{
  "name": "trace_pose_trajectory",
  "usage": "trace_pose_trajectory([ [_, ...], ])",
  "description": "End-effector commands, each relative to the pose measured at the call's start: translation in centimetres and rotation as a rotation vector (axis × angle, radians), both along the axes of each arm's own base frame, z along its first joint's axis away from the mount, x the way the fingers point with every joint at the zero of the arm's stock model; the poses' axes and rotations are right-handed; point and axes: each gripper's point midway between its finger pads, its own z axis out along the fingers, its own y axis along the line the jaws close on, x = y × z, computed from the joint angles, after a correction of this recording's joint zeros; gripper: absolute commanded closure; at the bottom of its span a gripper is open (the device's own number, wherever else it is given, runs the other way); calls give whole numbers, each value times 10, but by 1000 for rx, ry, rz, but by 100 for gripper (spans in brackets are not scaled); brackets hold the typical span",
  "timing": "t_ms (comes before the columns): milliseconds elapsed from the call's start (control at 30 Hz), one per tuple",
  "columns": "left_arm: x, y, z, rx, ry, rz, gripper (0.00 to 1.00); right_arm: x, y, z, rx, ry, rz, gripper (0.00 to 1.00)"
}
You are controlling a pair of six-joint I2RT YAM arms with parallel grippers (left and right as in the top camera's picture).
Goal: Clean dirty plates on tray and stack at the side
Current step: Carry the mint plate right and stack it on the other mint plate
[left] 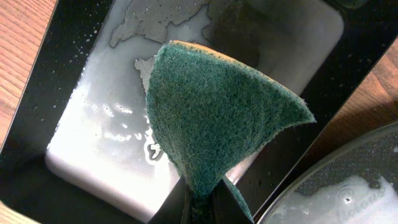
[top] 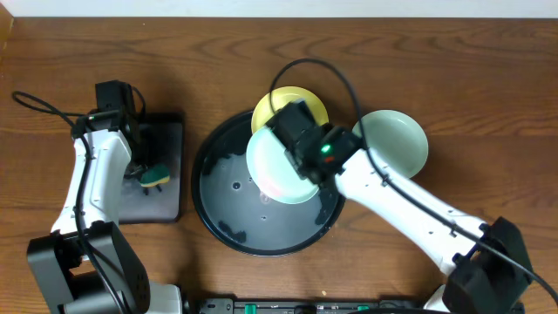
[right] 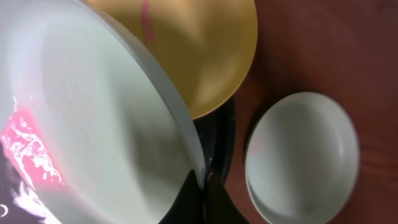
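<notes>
Overhead view of a wooden table point(top: 418, 52) with two robot arms. At the left, the left gripper point(left: 200, 198) is closed on a green scouring sponge point(left: 217, 118), pinching its lower corner so the sponge fans out above the fingers. The sponge hangs over a small black rectangular tray point(top: 167, 139) that holds a shallow pool of milky, soapy liquid point(left: 99, 146); whether the sponge touches the liquid cannot be told. Just to the right, in the middle of the table, lies the large round black tray point(top: 209, 205), its floor wet with scattered droplets. Over the tray's right half sits a pale mint-blue plate point(top: 270, 170), its inside smeared with a pink-red stain point(right: 25, 146). The right gripper point(right: 202, 186) is closed on this plate's rim, one finger on each side of the edge; whether the plate is lifted or rests on the tray cannot be told. A pale yellow plate point(top: 268, 106) lies at the tray's far rim, partly hidden under the held plate and the gripper. Furthest right, off the tray and just beside it on the bare wood, rests a second mint-blue plate point(top: 397, 139), upright and clean-looking
</notes>
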Motion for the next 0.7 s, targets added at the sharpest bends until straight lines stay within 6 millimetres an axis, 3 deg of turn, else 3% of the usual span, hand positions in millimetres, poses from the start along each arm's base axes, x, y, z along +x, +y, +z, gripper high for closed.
trace_pose_trajectory([
  [0,5,4,7,12,-17,-10,92,3,-5,31,-124,-185,-13,99],
  [367,5,4,7,12,-17,-11,92,-10,14,88,-289,-542,-30,99],
  [667,5,4,7,12,-17,-10,93,-6,13,112,-307,-616,-61,99],
])
